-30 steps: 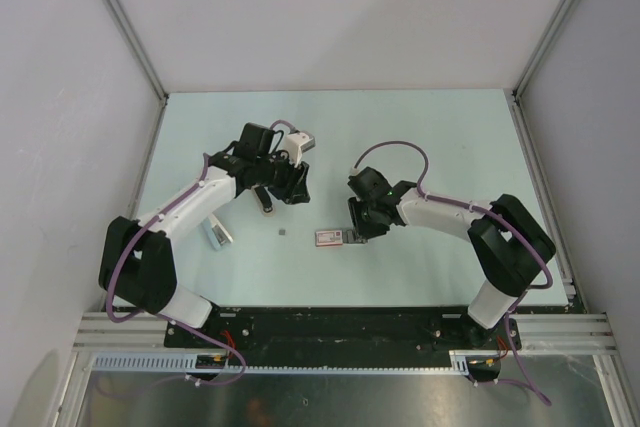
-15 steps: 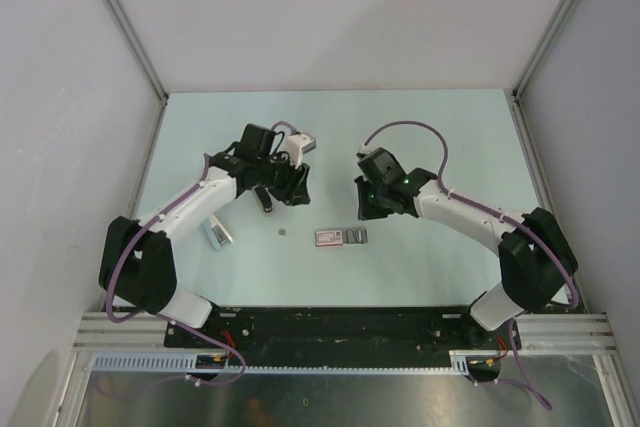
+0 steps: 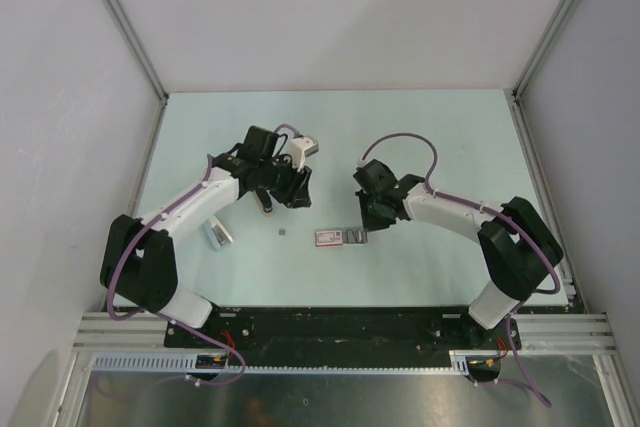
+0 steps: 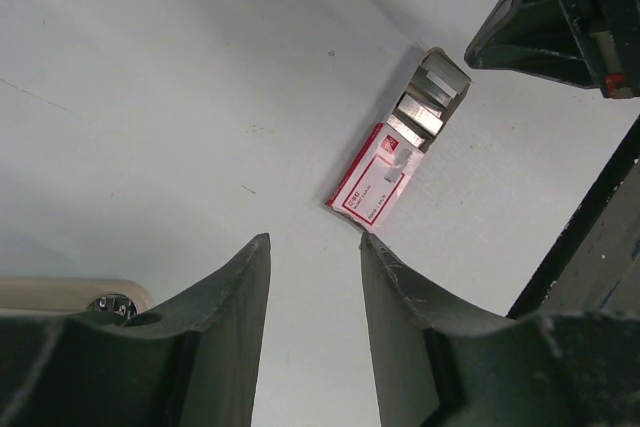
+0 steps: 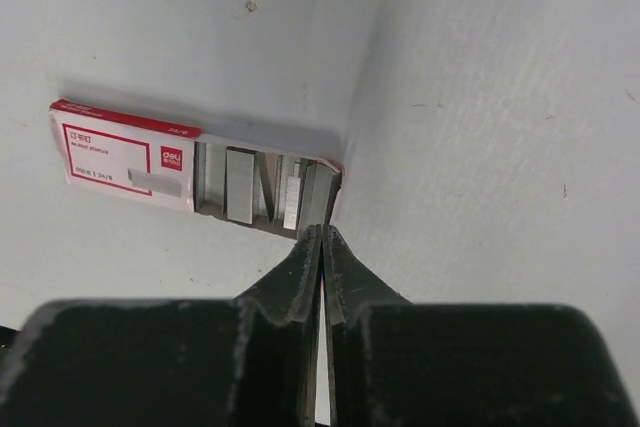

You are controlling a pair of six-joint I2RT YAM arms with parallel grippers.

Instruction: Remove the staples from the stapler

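A red-and-white staple box [image 5: 125, 159] lies on the table with its tray pulled out. Grey staples [image 5: 240, 185] lie in strips in that tray. My right gripper [image 5: 321, 229] is shut, its tips at the tray's near edge, and nothing shows between them. In the top view it [image 3: 362, 229] stands at the box's right end [image 3: 356, 237]. My left gripper [image 4: 313, 239] is open over bare table, short of the box [image 4: 368, 182]. A tiny grey bit [image 3: 284, 233] lies left of the box. A grey oblong thing [image 3: 215, 235], seemingly the stapler, lies farther left.
A small dark-and-white piece [image 3: 265, 202] lies just under the left gripper [image 3: 288, 189]. A beige part [image 4: 60, 294] shows at the lower left of the left wrist view. Metal frame posts and white walls ring the pale table [image 3: 450, 127].
My right gripper pulled back from the tray, then came down to its edge again, and its jaws went from apart to shut. The left arm barely shifted.
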